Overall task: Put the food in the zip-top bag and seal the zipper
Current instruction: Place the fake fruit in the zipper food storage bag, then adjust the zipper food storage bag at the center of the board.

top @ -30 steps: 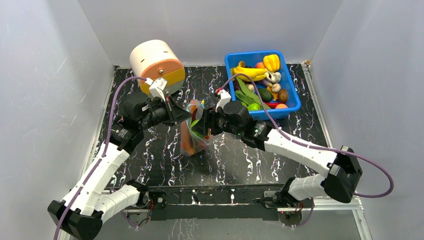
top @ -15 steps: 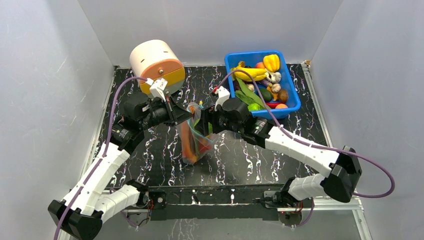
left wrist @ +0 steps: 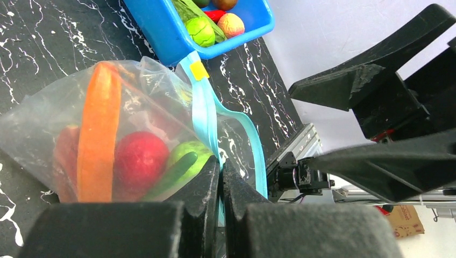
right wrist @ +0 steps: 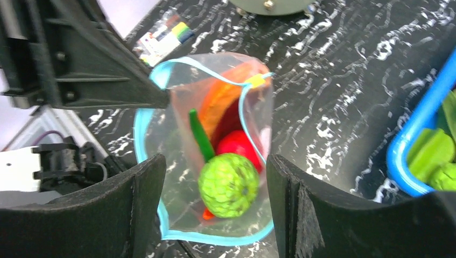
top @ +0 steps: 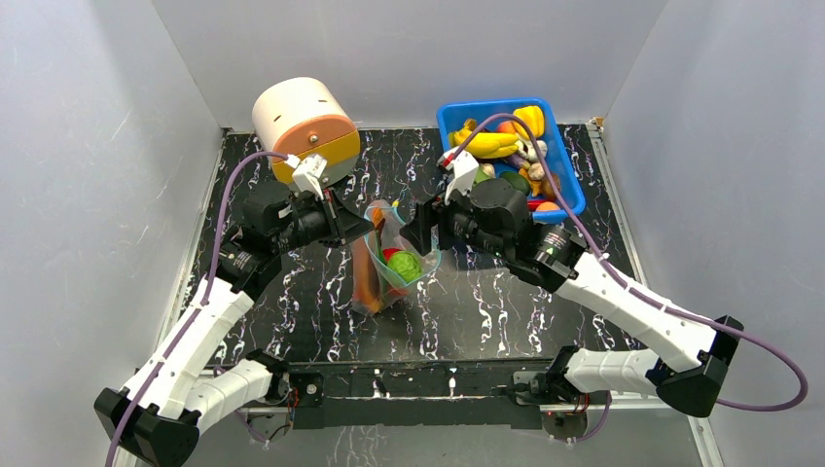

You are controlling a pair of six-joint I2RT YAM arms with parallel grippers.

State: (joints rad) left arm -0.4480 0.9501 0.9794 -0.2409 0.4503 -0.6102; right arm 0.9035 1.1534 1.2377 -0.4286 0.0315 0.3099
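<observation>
Near centre on the table (top: 506, 311), standing mouth-up and open: the zip-top bag (top: 375, 292), with carrot (left wrist: 97, 129), red fruit (left wrist: 137, 161) and bumpy green fruit (right wrist: 228, 184) inside. Pinching the zipper (left wrist: 203, 115) at its left rim, left fingers (left wrist: 199, 199) clamped tight. Hovering just above the mouth, right fingers (right wrist: 134, 209) spread wide, empty. Far right, more food (top: 491, 143) in the blue bin (left wrist: 161, 37).

The bag (left wrist: 156, 75) is clear, crinkly, glossy plastic film, its zipper (left wrist: 203, 107) a smooth teal plastic strip. The table (top: 486, 302) is glossy black marble-look, the bin (left wrist: 166, 27) shiny blue plastic, the carrot (left wrist: 97, 134) smooth, the green fruit (right wrist: 228, 184) bumpy
</observation>
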